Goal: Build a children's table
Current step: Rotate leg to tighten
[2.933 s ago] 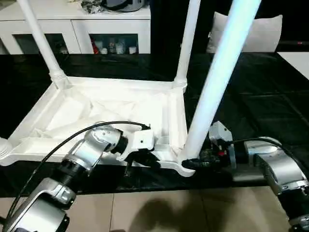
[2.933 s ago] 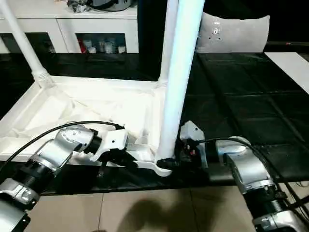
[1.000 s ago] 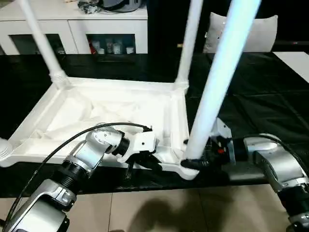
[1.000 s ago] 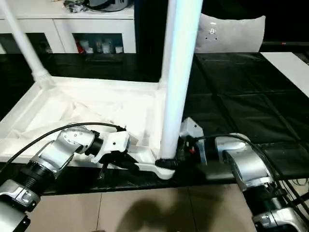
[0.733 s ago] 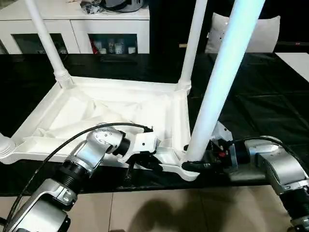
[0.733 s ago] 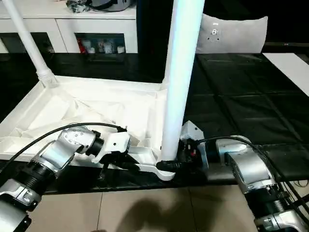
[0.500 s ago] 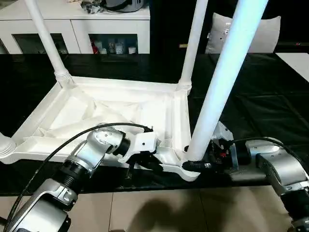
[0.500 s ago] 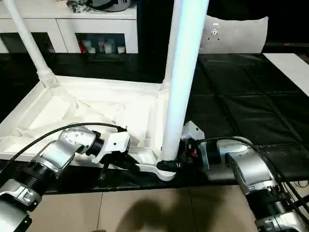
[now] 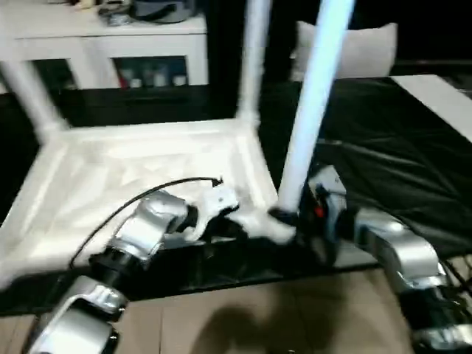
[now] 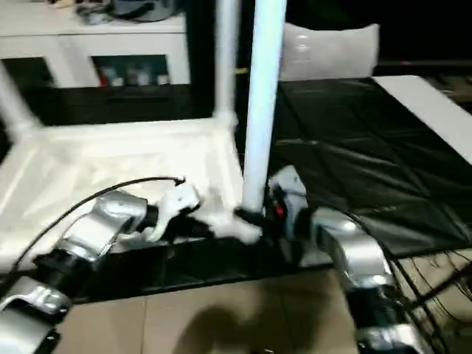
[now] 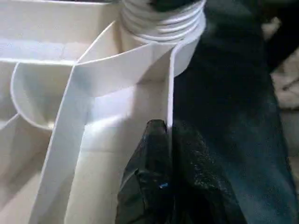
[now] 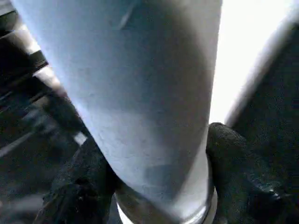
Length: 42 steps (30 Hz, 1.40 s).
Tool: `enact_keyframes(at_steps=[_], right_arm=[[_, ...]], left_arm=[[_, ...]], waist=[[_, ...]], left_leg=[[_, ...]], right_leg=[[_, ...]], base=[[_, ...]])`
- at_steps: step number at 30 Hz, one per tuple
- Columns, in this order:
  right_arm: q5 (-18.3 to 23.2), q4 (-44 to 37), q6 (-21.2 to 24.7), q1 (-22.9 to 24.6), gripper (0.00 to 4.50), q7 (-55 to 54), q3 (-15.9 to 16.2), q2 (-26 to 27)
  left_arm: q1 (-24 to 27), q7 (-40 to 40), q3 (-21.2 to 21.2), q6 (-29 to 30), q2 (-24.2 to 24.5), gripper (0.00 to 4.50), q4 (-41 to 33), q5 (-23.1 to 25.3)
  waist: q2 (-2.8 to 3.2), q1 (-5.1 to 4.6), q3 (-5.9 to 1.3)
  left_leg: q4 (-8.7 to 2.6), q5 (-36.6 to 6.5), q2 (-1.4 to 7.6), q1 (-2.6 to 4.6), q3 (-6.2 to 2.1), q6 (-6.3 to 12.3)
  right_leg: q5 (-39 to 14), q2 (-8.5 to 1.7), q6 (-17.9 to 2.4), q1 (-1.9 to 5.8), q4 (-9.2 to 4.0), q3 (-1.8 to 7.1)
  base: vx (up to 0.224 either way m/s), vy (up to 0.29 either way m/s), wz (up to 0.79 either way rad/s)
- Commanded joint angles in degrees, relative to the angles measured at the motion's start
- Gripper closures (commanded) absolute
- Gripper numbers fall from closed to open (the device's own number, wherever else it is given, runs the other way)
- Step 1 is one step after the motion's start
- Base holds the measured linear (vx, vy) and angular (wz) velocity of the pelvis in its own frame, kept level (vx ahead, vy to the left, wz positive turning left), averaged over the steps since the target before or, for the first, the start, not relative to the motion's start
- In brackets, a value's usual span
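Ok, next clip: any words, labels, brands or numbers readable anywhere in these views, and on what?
None can be read.
The children's table and its near leg are plain white, with no marking.
Items behind the white cabinet's glass doors are too blurred to read.
A small red mark by the right gripper shows no text.

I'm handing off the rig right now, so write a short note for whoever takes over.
Left gripper: shut on the tabletop's near edge wall, beside the corner socket.
Right gripper: fingers on either side of the near right leg, low at its base.
Tabletop lies underside up on the black work table.
Done: near right leg and two far legs stand in their sockets.
Left: I cannot tell whether the near right leg is fully seated.
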Motion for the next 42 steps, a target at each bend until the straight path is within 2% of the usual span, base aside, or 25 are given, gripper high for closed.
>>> enact_keyframes(at_steps=[1,2,3,5,6,7,8,9,11,12,13,16,18,21,22,24,25,30,32,35,37,38,39,40,42], right_arm=[[-0.83,3.91,1.86,-3.46,2.01,-8.86,0.66,5.44],[-0.96,4.18,1.75,-3.63,2.01,-9.39,0.55,5.66],[-2.44,7.36,-0.06,-5.54,2.01,-15.22,-0.58,7.89],[-2.19,9.54,-3.2,-6.48,2.01,-16.83,-1.45,9.49],[-2.05,9.58,-3.36,-6.51,1.66,-16.73,-1.62,9.74],[-2.06,9.67,-3.57,-6.65,1.45,-17.65,-2.25,10.51],[-1.98,9.51,-3.58,-6.62,1.28,-17.44,-2.26,10.68],[-1.88,9.42,-3.63,-6.6,1.28,-17.19,-2.21,10.77],[-1.99,8.72,-3.75,-6.34,1.25,-16.4,-2.0,10.85],[-2.15,8.52,-3.82,-6.25,1.12,-16.25,-1.87,10.81],[-2.52,8.53,-5.17,-6.01,0.97,-15.53,-1.68,10.55],[-2.6,8.8,-6.78,-5.77,0.75,-14.92,-1.56,9.79],[-1.92,7.67,-8.44,-4.96,0.53,-12.06,-1.64,8.09],[-0.4,5.36,-9.44,-3.7,0.34,-7.1,-2.11,5.21],[0.09,4.09,-10.03,-2.93,0.21,-3.76,-1.68,3.22],[0.01,3.04,-10.79,-2.22,0.09,-0.66,-0.78,1.28],[0.12,2.16,-10.91,-1.63,0.09,2.04,-0.17,-0.63],[1.33,-0.32,-11.28,-0.13,0.09,11.04,0.74,-6.83],[2.37,-0.49,-11.66,0.03,0.09,14.53,0.62,-8.81],[3.69,-0.7,-11.83,0.19,0.09,18.43,0.72,-10.58],[4.53,-0.76,-11.72,0.3,0.24,22.61,1.72,-12.68],[4.72,-0.78,-11.19,0.3,0.24,23.66,2.1,-13.16],[4.82,-0.82,-11.01,0.3,0.45,23.99,2.19,-13.28],[5.46,-1.14,-10.22,0.36,0.45,25.74,2.64,-13.85],[6.2,-1.41,-9.64,0.42,0.61,27.04,2.92,-14.21]], left_arm=[[-1.85,8.62,1.39,3.27,-6.15,4.5,-0.87,-0.89],[-1.93,9.2,1.59,3.44,-6.41,4.5,-0.81,-0.85],[-2.82,15.2,3.53,4.95,-9.12,4.5,-0.14,-0.32],[-3.26,18.99,4.68,5.53,-11.22,4.5,-0.38,-0.12],[-3.26,19.36,4.81,5.75,-11.47,4.5,-0.56,-0.12],[-3.25,20.11,4.91,5.78,-12.07,4.5,-1.08,0.0],[-3.12,19.88,4.87,5.6,-12.29,4.5,-1.45,-0.24],[-3.03,19.67,4.84,5.43,-12.42,4.5,-1.66,-0.45],[-2.78,18.71,3.97,4.45,-12.01,4.5,-2.12,-0.09],[-2.67,18.34,3.61,4.11,-11.78,4.5,-2.26,0.1],[-2.16,17.83,2.71,3.29,-11.17,4.5,-2.77,0.93],[-1.74,17.25,2.03,3.02,-10.5,4.5,-3.12,1.19],[-1.53,15.9,1.23,1.51,-9.17,4.5,-3.02,1.5],[-1.33,12.83,0.17,-1.38,-6.95,4.5,-2.67,1.75],[-1.29,11.46,-0.15,-2.58,-5.85,4.5,-2.24,1.88],[-1.43,10.72,-0.4,-4.37,-4.94,4.5,-1.56,2.18],[-1.47,9.18,-0.7,-5.54,-4.01,4.5,-1.1,2.15],[-1.03,1.36,-2.21,-10.23,-0.08,4.5,-0.71,1.18],[-0.79,-2.56,-3.08,-12.91,1.74,4.5,-0.93,0.27],[-0.62,-6.41,-3.68,-14.3,3.21,4.5,-1.31,-0.59],[-0.87,-9.92,-4.83,-16.7,4.87,4.5,-0.59,-0.22],[-1.0,-10.81,-5.15,-17.24,5.31,4.5,-0.3,-0.06],[-1.04,-11.1,-5.24,-17.37,5.44,4.5,-0.24,-0.06],[-1.24,-12.72,-5.75,-18.09,6.15,4.5,0.08,-0.13],[-1.4,-14.12,-6.05,-18.72,6.63,4.5,0.45,-0.29]], waist=[[-0.12,-0.07,-3.08],[-0.11,-0.4,-3.06],[-0.19,-0.47,-3.19],[-0.36,-0.47,-3.44],[-0.36,-0.47,-3.44],[-0.5,-0.29,-3.65],[-0.54,-0.21,-3.7],[-0.43,0.07,-4.01],[-0.38,0.43,-4.14],[-0.37,0.56,-4.13],[-0.67,0.8,-4.1],[-0.43,1.05,-3.96],[-0.09,1.19,-3.76],[-0.34,1.37,-3.61],[-0.11,1.44,-3.61],[-0.26,1.66,-3.72],[-0.12,1.65,-3.69],[-0.18,2.5,-3.74],[-0.36,2.74,-3.7],[-0.2,3.49,-3.67],[-0.53,3.88,-3.72],[-0.52,4.0,-3.7],[-0.46,4.12,-3.7],[-0.71,4.3,-3.67],[-0.62,4.63,-3.67]], left_leg=[[-3.95,-10.45,0.54,-1.18,-0.15,2.46],[-3.98,-10.29,0.62,-1.26,-0.18,2.35],[-3.82,-9.7,0.51,-1.12,-0.08,2.16],[-3.91,-7.19,0.5,-1.52,-0.09,3.24],[-3.91,-7.19,0.5,-1.52,-0.09,3.24],[-3.89,-4.28,0.8,-1.57,-0.04,4.61],[-3.84,-3.05,0.77,-1.65,0.0,5.07],[-3.66,0.16,0.84,-1.93,-0.13,6.15],[-3.38,3.91,0.81,-1.89,-0.03,8.13],[-3.3,4.55,0.78,-1.86,0.03,8.6],[-3.11,5.56,0.54,-2.11,0.14,9.44],[-3.24,3.92,0.72,-1.81,0.34,9.57],[-3.43,1.52,0.77,-1.69,0.39,8.65],[-3.6,-0.84,0.73,-1.67,0.41,7.91],[-3.63,-0.8,0.93,-1.59,0.32,7.87],[-3.53,-0.55,0.93,-1.65,0.35,7.93],[-3.58,-0.08,1.0,-1.65,0.34,8.01],[-3.49,-0.15,1.09,-1.52,0.34,8.51],[-3.54,-0.55,1.25,-1.34,0.4,8.35],[-3.61,-0.89,1.41,-1.1,0.48,8.04],[-3.59,-0.39,1.5,-1.18,0.47,7.85],[-3.61,-0.37,1.48,-1.22,0.43,7.88],[-3.59,-0.42,1.55,-1.19,0.5,7.77],[-3.6,-0.65,1.51,-1.17,0.59,7.6],[-3.62,-0.65,1.46,-1.28,0.56,7.31]], right_leg=[[-30.48,-3.0,0.5,3.69,-6.01,2.02],[-29.77,-2.98,-0.09,3.56,-5.9,2.03],[-29.17,-3.0,-0.65,3.43,-5.88,2.06],[-25.86,-3.18,-2.26,3.74,-5.25,2.53],[-25.86,-3.18,-2.26,3.74,-5.25,2.53],[-20.84,-3.1,-4.18,3.76,-4.36,3.17],[-19.18,-3.06,-4.88,3.83,-4.03,3.32],[-14.66,-3.15,-6.42,4.17,-3.08,3.55],[-9.03,-3.11,-8.48,4.12,-2.19,3.82],[-8.07,-3.13,-8.96,4.07,-2.05,3.9],[-6.87,-3.05,-9.57,4.18,-1.66,4.07],[-9.31,-3.14,-9.49,3.99,-1.91,4.1],[-12.64,-3.1,-8.56,3.99,-2.39,4.02],[-15.25,-2.96,-6.86,4.1,-2.88,4.05],[-14.45,-2.97,-7.11,4.0,-2.78,4.08],[-13.33,-2.98,-7.25,4.11,-2.51,4.17],[-12.55,-2.99,-7.78,4.0,-2.37,4.2],[-12.08,-3.04,-8.24,3.95,-2.22,4.28],[-12.56,-3.11,-8.46,3.82,-2.29,4.34],[-13.4,-3.14,-8.44,3.64,-2.27,4.41],[-12.83,-3.17,-8.39,3.72,-2.04,4.45],[-12.93,-3.21,-8.41,3.73,-2.0,4.4],[-13.18,-3.23,-8.24,3.67,-2.06,4.46],[-13.95,-3.22,-7.95,3.68,-2.19,4.42],[-14.83,-3.28,-7.46,3.75,-2.23,4.41]], base=[[0.0,0.0,0.0],[0.0,0.0,0.0],[0.0,0.0,0.0],[0.0,0.0,0.0],[0.0,0.0,0.0],[0.052,-0.003,0.06],[0.066,-0.009,0.04],[0.066,-0.009,0.04],[0.03,-0.007,0.0],[0.0,0.0,0.0],[0.0,0.0,0.0],[0.0,0.0,0.0],[0.0,0.0,0.0],[0.0,0.0,0.0],[0.0,0.0,0.0],[0.0,0.0,0.0],[0.0,0.0,0.0],[0.0,0.0,0.0],[0.0,0.0,0.0],[0.0,0.0,0.0],[0.0,0.0,0.0],[0.0,0.0,0.0],[0.0,0.0,0.0],[0.0,0.0,0.0],[0.0,0.0,0.0]])
